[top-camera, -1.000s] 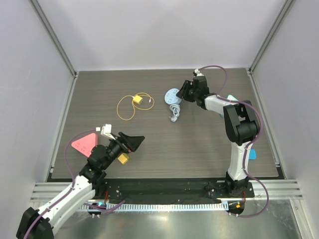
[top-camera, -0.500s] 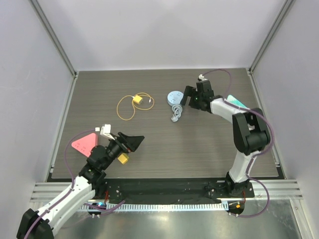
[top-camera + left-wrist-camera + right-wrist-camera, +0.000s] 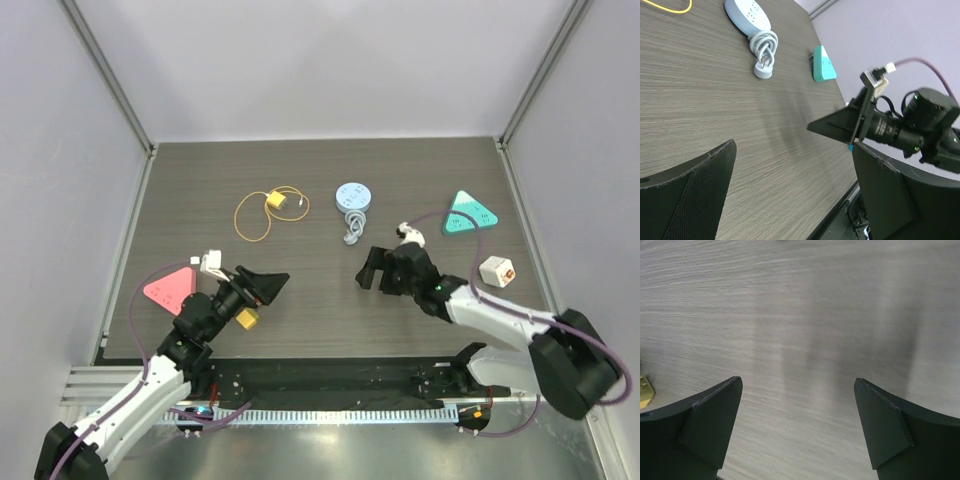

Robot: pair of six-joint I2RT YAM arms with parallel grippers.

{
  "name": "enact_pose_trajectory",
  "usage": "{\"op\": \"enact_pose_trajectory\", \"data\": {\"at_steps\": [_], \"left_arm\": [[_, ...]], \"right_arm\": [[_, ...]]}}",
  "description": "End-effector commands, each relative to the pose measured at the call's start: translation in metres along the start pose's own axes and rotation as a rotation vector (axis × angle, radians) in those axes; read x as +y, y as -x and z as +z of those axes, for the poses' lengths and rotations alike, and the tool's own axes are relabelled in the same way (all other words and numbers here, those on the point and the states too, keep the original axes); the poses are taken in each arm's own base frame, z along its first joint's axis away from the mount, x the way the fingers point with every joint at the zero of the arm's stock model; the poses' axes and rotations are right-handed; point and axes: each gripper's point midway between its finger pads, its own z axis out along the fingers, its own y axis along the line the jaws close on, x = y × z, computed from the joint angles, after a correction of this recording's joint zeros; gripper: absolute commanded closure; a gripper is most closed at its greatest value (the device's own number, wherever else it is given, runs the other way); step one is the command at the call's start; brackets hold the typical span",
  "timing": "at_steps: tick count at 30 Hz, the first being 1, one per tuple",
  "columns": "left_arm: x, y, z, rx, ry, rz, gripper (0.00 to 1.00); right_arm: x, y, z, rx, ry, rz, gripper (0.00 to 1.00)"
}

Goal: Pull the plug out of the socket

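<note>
On the dark wood-grain table [image 3: 320,305], both arms reach over the near half with their jaws spread wide and gripping nothing, the left gripper [image 3: 272,285] at the front left and the right gripper [image 3: 380,275] near the middle. A pink triangular piece [image 3: 168,288] lies beside the left arm, a teal triangular socket [image 3: 470,213] sits toward the right, and the round pale-blue socket [image 3: 351,194] lies farther back. The grey plug [image 3: 350,238] rests on the table just beside that round socket, out of it, on its looped cord, well apart from both grippers; a small white cube [image 3: 496,271] sits right and a yellow block [image 3: 246,318] sits under the left gripper.
</note>
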Motion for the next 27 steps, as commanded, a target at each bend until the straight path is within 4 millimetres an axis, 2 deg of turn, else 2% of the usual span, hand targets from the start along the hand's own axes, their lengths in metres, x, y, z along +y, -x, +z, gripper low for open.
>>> {"op": "enact_pose_trajectory", "data": {"at_steps": [1,3,4,6,7,8,9,10,11,13,15,16,18,19,23,24,27], "left_arm": [[0.023,-0.022,-0.007,0.041,0.043,-0.019,0.02],[0.026,-0.022,-0.008,0.038,0.052,-0.033,0.02],[0.025,-0.022,-0.009,0.035,0.052,-0.045,0.02],[0.026,-0.023,-0.012,0.034,0.051,-0.062,0.02],[0.027,-0.025,-0.013,0.034,0.053,-0.086,0.02],[0.03,-0.028,-0.014,0.042,0.064,-0.098,0.02],[0.031,-0.03,-0.015,0.041,0.063,-0.113,0.02],[0.029,-0.027,-0.016,0.03,0.054,-0.124,0.02],[0.033,-0.031,-0.019,0.046,0.081,-0.149,0.01],[0.031,-0.031,-0.021,0.045,0.077,-0.166,0.01],[0.036,-0.037,-0.024,0.068,0.107,-0.195,0.0],[0.037,-0.038,-0.025,0.073,0.112,-0.201,0.0],[0.039,-0.041,-0.028,0.084,0.122,-0.212,0.0],[0.039,-0.041,-0.029,0.085,0.126,-0.213,0.0],[0.048,-0.047,-0.034,0.101,0.168,-0.228,0.0],[0.043,-0.042,-0.035,0.079,0.141,-0.227,0.0],[0.047,-0.046,-0.035,0.097,0.162,-0.235,0.0]], "right_arm": [[0.012,0.028,-0.023,-0.185,0.096,0.135,0.0],[0.0,0.027,-0.033,-0.222,0.071,0.168,0.0],[-0.01,0.032,-0.043,-0.29,0.05,0.245,0.0],[-0.023,0.028,-0.049,-0.326,0.031,0.302,0.0],[-0.033,0.017,-0.048,-0.328,0.031,0.325,0.0],[-0.027,0.022,-0.057,-0.367,0.088,0.342,0.0],[-0.026,0.02,-0.059,-0.378,0.118,0.356,0.0],[-0.033,0.01,-0.057,-0.373,0.119,0.368,0.0],[-0.027,0.013,-0.063,-0.39,0.175,0.404,0.0],[-0.033,0.001,-0.059,-0.379,0.183,0.428,0.01],[-0.028,0.001,-0.063,-0.385,0.233,0.479,0.0],[-0.04,-0.016,-0.054,-0.358,0.208,0.493,0.0],[-0.04,-0.021,-0.052,-0.347,0.231,0.537,0.0],[-0.046,-0.03,-0.047,-0.335,0.216,0.543,0.0],[-0.057,-0.04,-0.043,-0.313,0.166,0.527,0.0],[-0.059,-0.042,-0.042,-0.309,0.156,0.518,0.0],[-0.062,-0.045,-0.041,-0.3,0.142,0.495,0.0]]}}
